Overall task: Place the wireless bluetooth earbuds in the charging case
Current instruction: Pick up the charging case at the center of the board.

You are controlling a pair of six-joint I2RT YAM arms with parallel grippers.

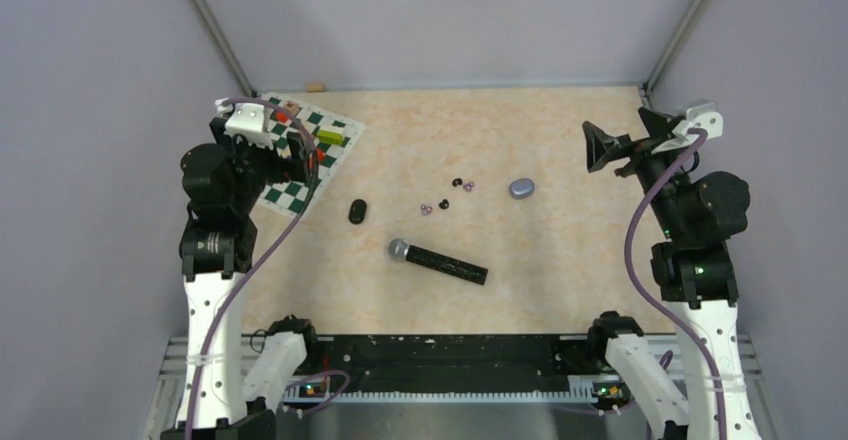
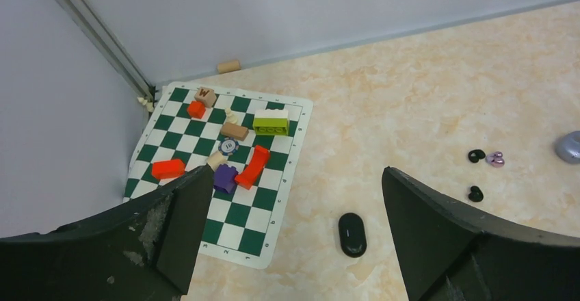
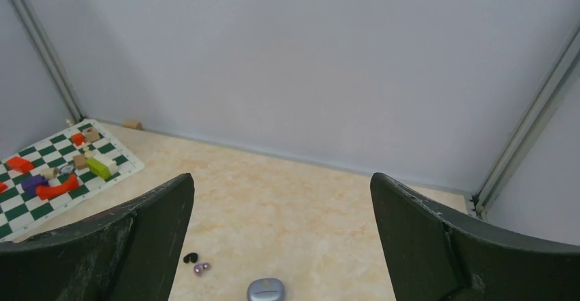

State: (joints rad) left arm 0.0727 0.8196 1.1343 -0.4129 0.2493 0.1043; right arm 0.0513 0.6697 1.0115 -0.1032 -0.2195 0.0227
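Between the arm bases and the buds lay a microphone [image 1: 437, 261], flat on the tabletop [image 1: 560, 140], with its silver head to the left and its black handle angled right and toward us. Far beyond the microphone and off to its left sat a green-and-white chessboard mat [image 1: 292, 195] strewn with red, purple, tan and yellow-green blocks [image 2: 271, 122]. A small wooden cylinder [image 1: 316, 87] rested farther back still, against the rear wall.

All four buds lay loose on the tabletop just beyond the microphone's head. They were tiny, rounded and glossy. One black bud [image 1: 457, 182] lay just beside a purple bud [image 1: 469, 186]. Nearer the microphone were a second black bud [image 1: 444, 203] and a second purple bud [image 1: 426, 208], slightly apart. A black charging case [image 1: 357, 211], oval and closed, lay beyond and left of the microphone's head. A grey-blue charging case [image 1: 521, 188], also closed, lay beyond and right of it.

The left jaws hung above the mat, their dark fingers [image 2: 178, 232] spread wide and holding nothing. The right jaws hung far right of the microphone, their fingers [image 3: 157, 226] equally wide apart and empty.
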